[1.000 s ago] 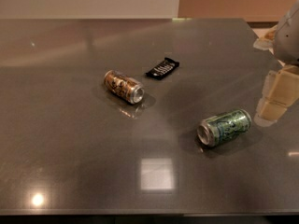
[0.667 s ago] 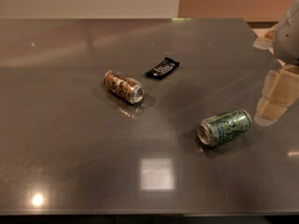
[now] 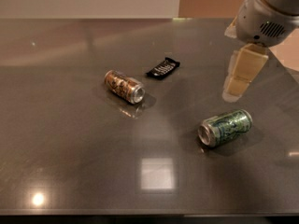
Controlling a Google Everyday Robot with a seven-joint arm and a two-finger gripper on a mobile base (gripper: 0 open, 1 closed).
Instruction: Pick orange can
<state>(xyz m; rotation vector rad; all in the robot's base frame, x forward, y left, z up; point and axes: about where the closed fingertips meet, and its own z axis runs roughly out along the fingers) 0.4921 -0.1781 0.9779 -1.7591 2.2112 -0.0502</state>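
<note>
Orange can (image 3: pixel 124 86) is lying sideways left of centre on the worktop (image 3: pixel 70 162). Gripper (image 3: pixel 238 76) is hanging upper right; spread wide open. Best straddling the barrel crosswise, avoiding the black wrapper (image 3: pixel 163 68).

Your gripper (image 3: pixel 233 90) hangs at the upper right, cream-coloured, angled downward and slightly left below your white rounded wrist (image 3: pixel 264 17).

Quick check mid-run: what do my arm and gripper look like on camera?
The gripper, at upper right above the table, is cream-beige and blocky. The wrist housing above it is rounded white plastic with a slotted vent grille. No cables show.
</note>
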